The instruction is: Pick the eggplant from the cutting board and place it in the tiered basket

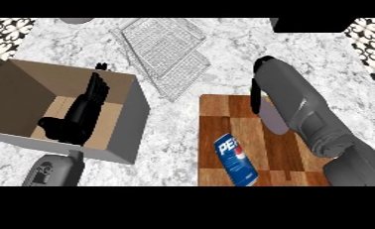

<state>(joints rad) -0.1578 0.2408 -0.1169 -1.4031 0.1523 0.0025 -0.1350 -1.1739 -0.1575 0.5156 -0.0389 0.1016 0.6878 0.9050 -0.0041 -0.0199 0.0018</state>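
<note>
I am looking steeply down at a white-and-grey marbled counter point(219, 39). My left hand point(81, 114), black, is resting inside an open brown cardboard box point(128, 119) at the left. Its fingers are lying straight and relaxed, pointing away from me, and are holding nothing.

My right grey forearm point(300, 109) is stretching out over a rectangular wooden cutting board point(219, 111) of light and dark brown blocks at the lower right. Only a thin black edge of my right hand point(256, 94) is showing beside the arm, so I cannot tell whether this hand is open or closed.

The pale purple eggplant point(273, 120) is peeking out from under that forearm, over the board, just below the hand. A blue Pepsi can point(236, 159) is lying on its side on the board, nearer to me.

The tiered basket point(164, 49) of fine grey wire mesh is sitting at the top centre of the counter, well apart from the eggplant.
</note>
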